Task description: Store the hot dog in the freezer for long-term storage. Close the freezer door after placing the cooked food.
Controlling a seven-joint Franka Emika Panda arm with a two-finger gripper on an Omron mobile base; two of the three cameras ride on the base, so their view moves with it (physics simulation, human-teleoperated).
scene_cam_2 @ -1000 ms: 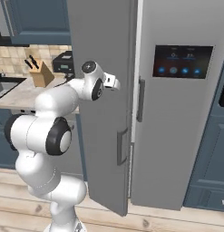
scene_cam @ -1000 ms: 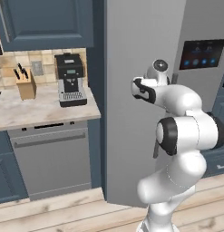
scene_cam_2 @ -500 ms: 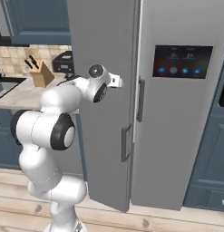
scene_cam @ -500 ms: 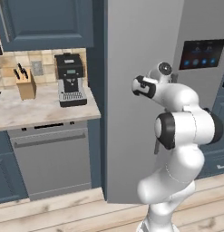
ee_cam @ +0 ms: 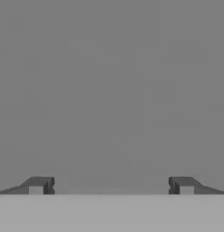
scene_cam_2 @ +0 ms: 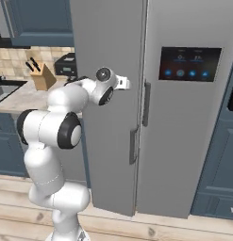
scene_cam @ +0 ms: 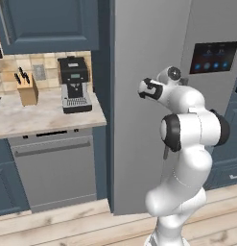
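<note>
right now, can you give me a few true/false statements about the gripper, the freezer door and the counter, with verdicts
1. The gripper stands open with nothing between its tips. True.
2. The freezer door is flush shut. False: it stands slightly ajar, its handle edge out from the neighbouring door.
3. A coffee machine stands on the counter. True.
4. The display panel is on the freezer door. False: it is on the other door.
5. The knife block stands right of the coffee machine in the left base view. False: left.
</note>
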